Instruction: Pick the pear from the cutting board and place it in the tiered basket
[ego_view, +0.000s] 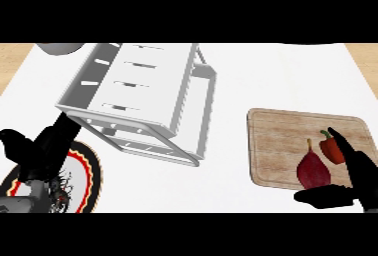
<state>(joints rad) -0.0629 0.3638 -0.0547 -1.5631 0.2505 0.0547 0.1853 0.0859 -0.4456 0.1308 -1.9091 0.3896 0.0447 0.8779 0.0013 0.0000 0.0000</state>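
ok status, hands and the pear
Right hand open around the dark red pear on the cutting board. Left hand low at left. Red pepper beside the pear.

The robot's black right hand (353, 187) is sitting at the light wooden cutting board (284, 137), thumb and straight fingers bracketing the dark red pear (314, 170). A small red-orange pepper (331, 148) is lying just beside it. The white tiered wire basket (140, 95) is standing left, near the black left hand (33, 150) resting over a red-rimmed patterned plate (87, 175).
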